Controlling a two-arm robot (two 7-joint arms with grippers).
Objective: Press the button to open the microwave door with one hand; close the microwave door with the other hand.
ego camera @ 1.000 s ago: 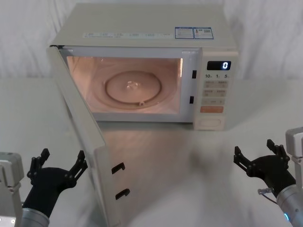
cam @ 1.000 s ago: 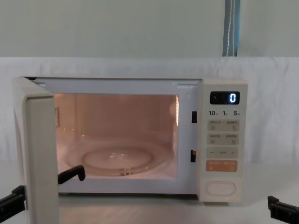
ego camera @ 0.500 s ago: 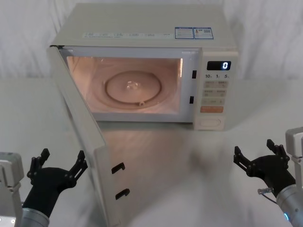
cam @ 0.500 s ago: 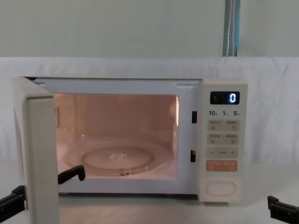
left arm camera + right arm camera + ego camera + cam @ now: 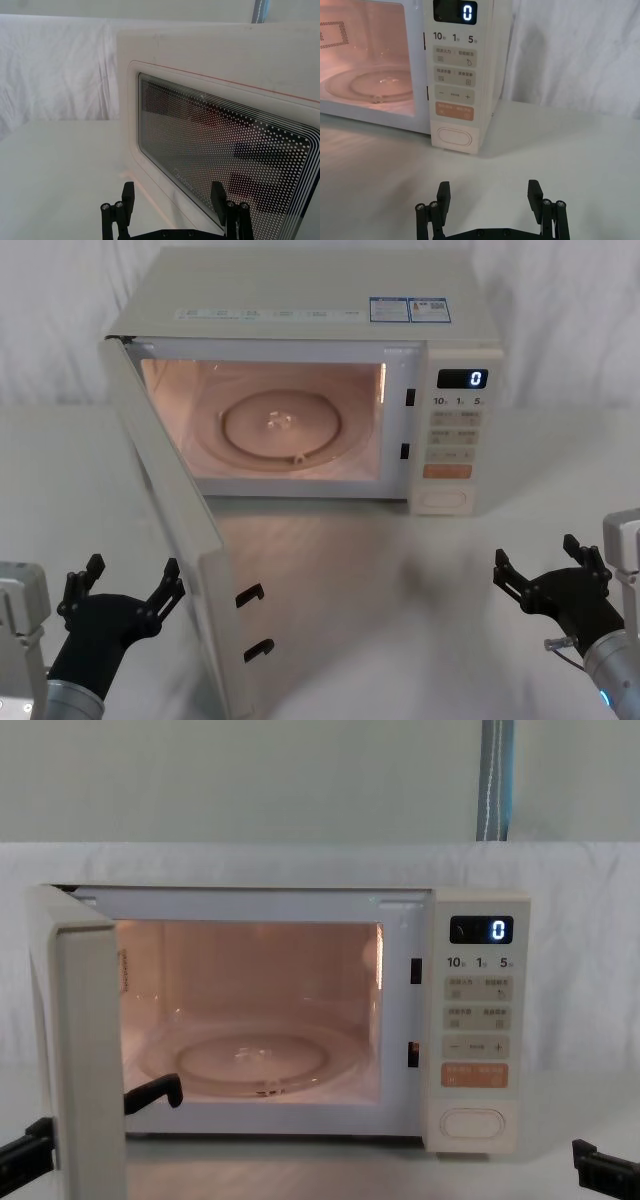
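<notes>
We see a cream microwave (image 5: 300, 300) filling the upper middle of the head view, standing on a white cloth-covered table (image 5: 420, 580) with white drapery behind it. Its cavity glows pinkish, and a round glass turntable (image 5: 282, 427) lies on the cavity floor. On the control panel at the right of the oven, a dark display (image 5: 462, 379) reads "0"; below it sit small beige keys, then an orange key (image 5: 447, 471), and lowest of all the button (image 5: 443, 500), a wide cream-white pill shape with a raised rim, at the lower right corner of the oven front. The microwave door (image 5: 185, 530) stands wide open, hinged at the oven's left edge and swinging out toward the lower left of the head view, with two dark latch hooks on its free edge. In the left wrist view its outer face shows a rounded dark window with a dotted mesh inside a raised frame. The door stands between the left gripper (image 5: 122, 590) and the open cavity; that gripper hovers at the lower left just beside the door's outer face, its fingers spread apart and holding nothing. The right gripper (image 5: 548, 570) hovers at the lower right, well apart from the button, its fingers likewise spread and empty, with bare table between it and the panel.
</notes>
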